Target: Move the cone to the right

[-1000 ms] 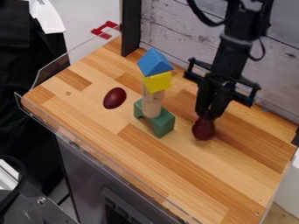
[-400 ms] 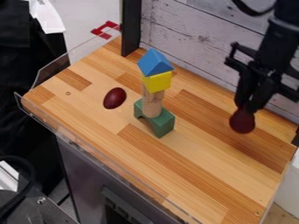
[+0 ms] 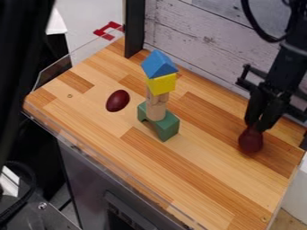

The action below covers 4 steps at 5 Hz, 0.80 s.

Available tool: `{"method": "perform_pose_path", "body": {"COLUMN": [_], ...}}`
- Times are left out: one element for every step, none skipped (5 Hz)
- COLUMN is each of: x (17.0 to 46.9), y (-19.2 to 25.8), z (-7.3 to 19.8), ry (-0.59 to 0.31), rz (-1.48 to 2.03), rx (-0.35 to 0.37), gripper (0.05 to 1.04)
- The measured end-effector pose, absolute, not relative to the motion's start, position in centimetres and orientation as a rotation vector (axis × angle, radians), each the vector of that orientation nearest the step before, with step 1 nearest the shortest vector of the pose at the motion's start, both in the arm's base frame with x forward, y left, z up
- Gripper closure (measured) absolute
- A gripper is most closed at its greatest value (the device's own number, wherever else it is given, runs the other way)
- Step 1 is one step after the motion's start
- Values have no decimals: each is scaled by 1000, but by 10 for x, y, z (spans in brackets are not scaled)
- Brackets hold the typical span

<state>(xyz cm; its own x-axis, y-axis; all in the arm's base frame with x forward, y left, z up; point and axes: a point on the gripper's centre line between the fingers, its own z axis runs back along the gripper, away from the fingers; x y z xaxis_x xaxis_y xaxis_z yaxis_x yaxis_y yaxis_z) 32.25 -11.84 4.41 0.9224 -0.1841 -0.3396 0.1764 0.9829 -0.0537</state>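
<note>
Cone (image 3: 251,140), dark red and bulging at its lower end, and it's over at the right side of the wooden worktop (image 3: 201,182), narrow end up! The black gripper (image 3: 256,126) has it pinched by that upper end, fingers clamped around it from above. Whether the round bottom touches the wood, I can't tell. Up from there goes the black arm (image 3: 289,65), running out through the top right corner, with a black cable (image 3: 253,23) looping beside it. Across to the left, well apart from the cone, stands a tower, and it's upright: a green block (image 3: 167,127) with an arched notch at the base, a pale wooden column (image 3: 156,110) on that, then a yellow block (image 3: 162,84), and a blue triangular block (image 3: 158,64) crowning the lot! Just left of the tower, apart from it, a dark red egg-shaped piece (image 3: 117,100) lies on the boards. Out to the edges now: a whitewashed plank wall (image 3: 198,36) behind, a dark post (image 3: 134,29) at the back corner, a red bracket (image 3: 108,30) beyond, and a clear guard (image 3: 55,71) along the worktop's left edge.
</note>
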Motion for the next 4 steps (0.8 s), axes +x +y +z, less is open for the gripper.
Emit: {"method": "perform_pose_path", "body": {"x": [327,328,326,318], "y": [-120,-120,-117,-115], "z": [39,38,34,36], "ry": [355,356,359,355], "rz": [-187,-186,-201,-187], "rx": [-32,-36,-22,-27], "gripper": [921,890,649,331]}}
